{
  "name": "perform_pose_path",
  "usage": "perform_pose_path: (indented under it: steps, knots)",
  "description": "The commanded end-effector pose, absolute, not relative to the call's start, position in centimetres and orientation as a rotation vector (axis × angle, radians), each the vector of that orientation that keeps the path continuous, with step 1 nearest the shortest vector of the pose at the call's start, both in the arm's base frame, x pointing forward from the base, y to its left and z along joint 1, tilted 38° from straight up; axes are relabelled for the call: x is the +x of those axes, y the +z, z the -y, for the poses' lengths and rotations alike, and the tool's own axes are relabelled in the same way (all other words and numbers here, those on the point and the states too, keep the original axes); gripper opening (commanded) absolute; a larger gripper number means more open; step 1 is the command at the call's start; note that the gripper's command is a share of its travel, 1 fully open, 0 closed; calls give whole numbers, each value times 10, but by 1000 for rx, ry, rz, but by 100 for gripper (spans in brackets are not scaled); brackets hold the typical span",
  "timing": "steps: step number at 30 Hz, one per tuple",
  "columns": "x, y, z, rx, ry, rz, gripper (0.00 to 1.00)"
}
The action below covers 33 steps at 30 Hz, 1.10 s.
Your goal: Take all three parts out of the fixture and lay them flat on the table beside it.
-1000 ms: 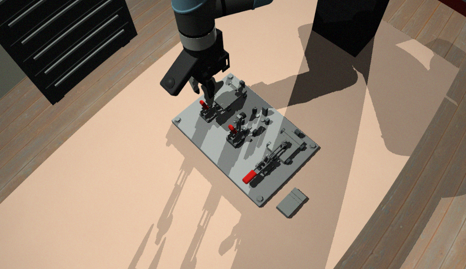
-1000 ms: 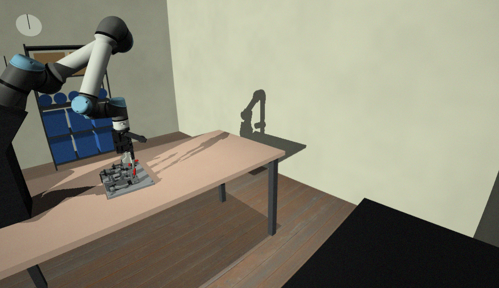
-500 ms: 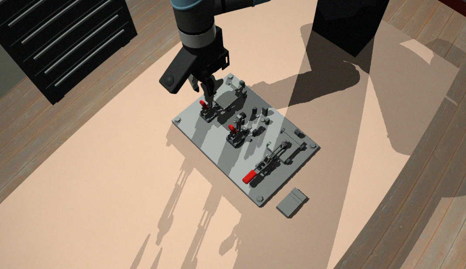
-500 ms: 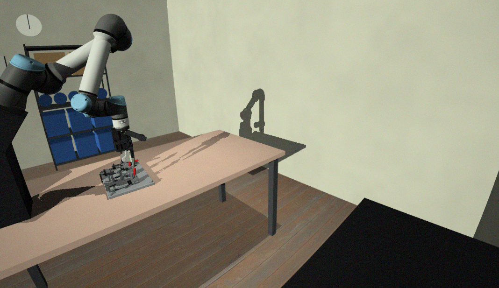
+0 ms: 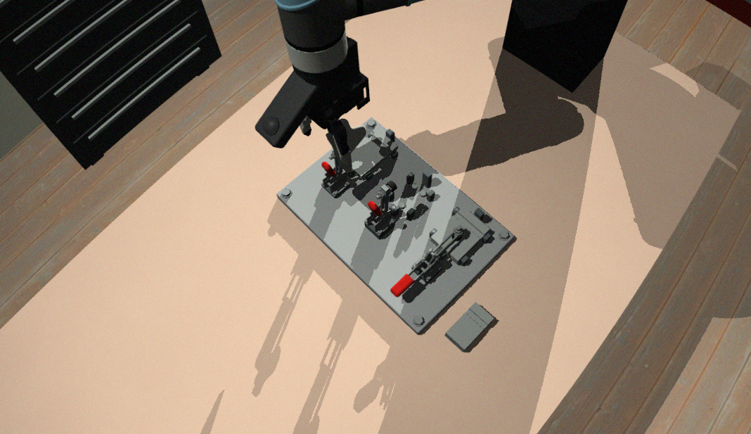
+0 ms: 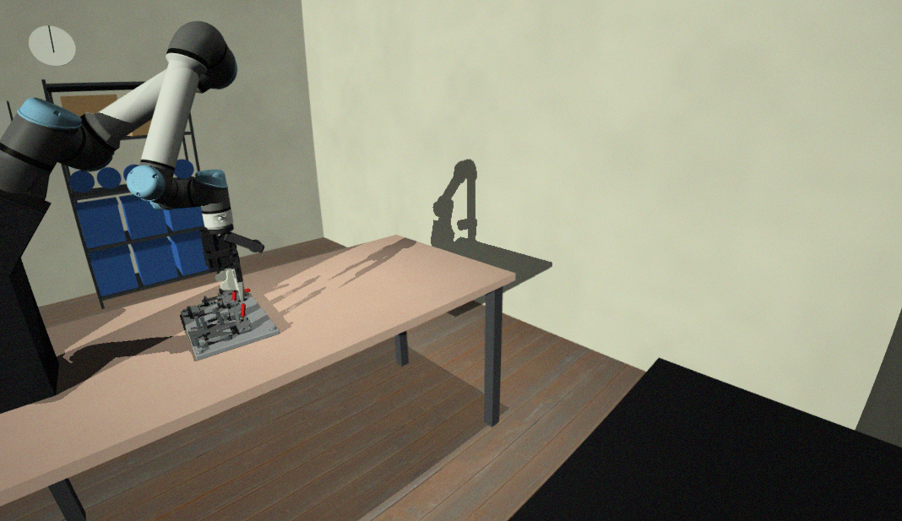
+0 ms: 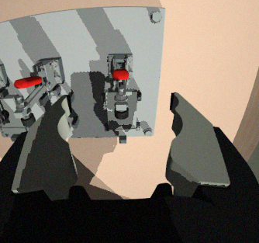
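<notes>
The grey fixture plate (image 5: 302, 196) (image 6: 263, 333) (image 7: 149, 61) lies on the table with three red-handled clamps. My gripper (image 5: 326, 149) (image 6: 234, 289) (image 7: 120, 95) is open and empty, its fingers wide on either side of the end clamp (image 5: 328, 168) (image 7: 120, 74). That clamp's arm reaches over a flat grey part (image 5: 370, 162) (image 7: 112, 116); contact cannot be told. The middle clamp (image 5: 374, 207) (image 7: 28, 81) has its arm raised beside pins and small blocks; no part is plain there. The third clamp (image 5: 401, 285) lies low over another flat part (image 5: 472, 241). A grey block (image 5: 470, 326) lies flat on the table beside the fixture.
Bolt heads (image 5: 418, 320) (image 7: 156, 16) stand at the fixture's corners. Locating blocks and pins (image 5: 427, 179) stick up along the plate. The black robot pedestal (image 5: 565, 19) (image 6: 23, 336) stands behind the fixture, and a drawer cabinet (image 5: 105, 53) stands off the table.
</notes>
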State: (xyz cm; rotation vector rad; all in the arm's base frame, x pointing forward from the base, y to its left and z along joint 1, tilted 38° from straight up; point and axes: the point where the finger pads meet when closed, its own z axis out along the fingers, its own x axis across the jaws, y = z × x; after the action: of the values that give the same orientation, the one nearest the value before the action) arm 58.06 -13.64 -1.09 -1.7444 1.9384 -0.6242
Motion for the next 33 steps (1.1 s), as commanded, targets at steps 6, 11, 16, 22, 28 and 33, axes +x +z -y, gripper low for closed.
perform_pose_path:
  steps: [6,11,16,22,28,33]
  knots:
    - [569,5,136,-1744,-625,-1938,59]
    - [566,9,136,-1744,-625,-1938,59]
    - [565,9,136,-1744,-625,-1938,59]
    - [562,6,135,-1744,-625,-1938,59]
    - [547,-5,134,-1744,-625,-1938,59]
    - [529,-19,131,-1744,-625,-1938,59]
